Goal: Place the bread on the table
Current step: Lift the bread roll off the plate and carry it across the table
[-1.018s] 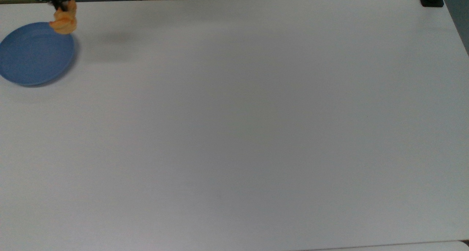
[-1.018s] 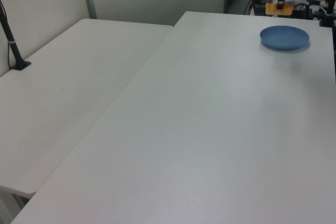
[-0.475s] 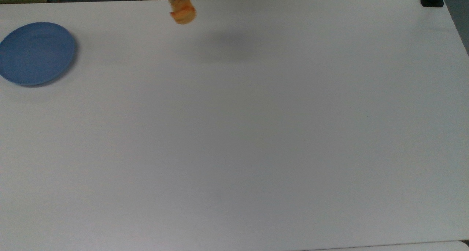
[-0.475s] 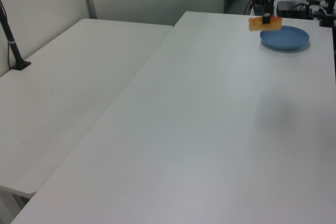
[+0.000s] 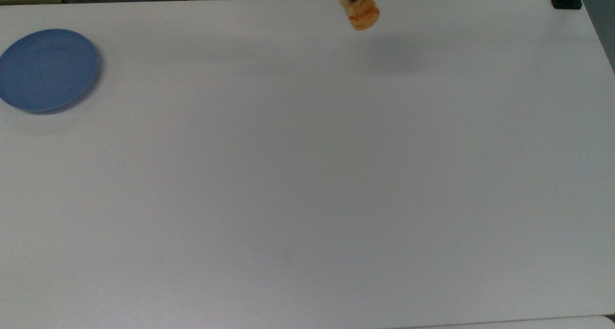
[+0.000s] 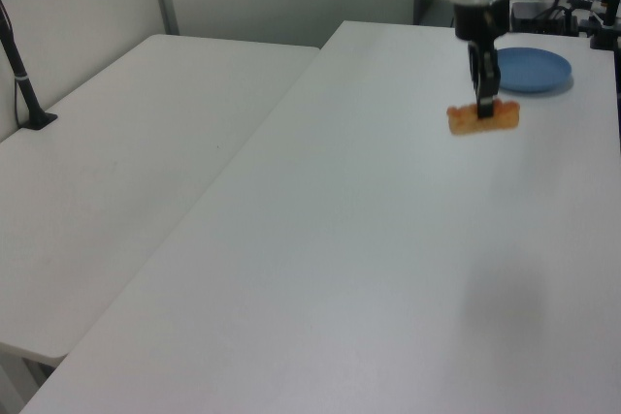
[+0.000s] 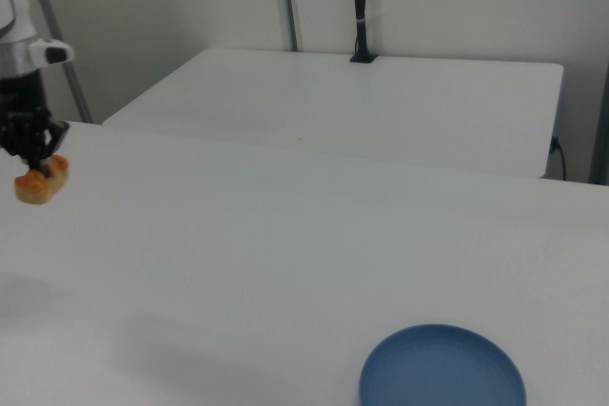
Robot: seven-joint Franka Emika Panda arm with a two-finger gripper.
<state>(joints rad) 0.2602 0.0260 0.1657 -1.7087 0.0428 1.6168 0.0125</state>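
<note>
Carried rightward along the top view's upper edge, well away from the blue plate (image 5: 48,69), the bread (image 5: 363,14) is hanging clamped in the gripper (image 6: 484,104) above the table (image 5: 307,175), needing a slow, level descent before release.

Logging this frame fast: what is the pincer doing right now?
Pincer: shut on the small oblong golden-orange bread, held in the air above the plain white table, away from the round blue plate.
</note>
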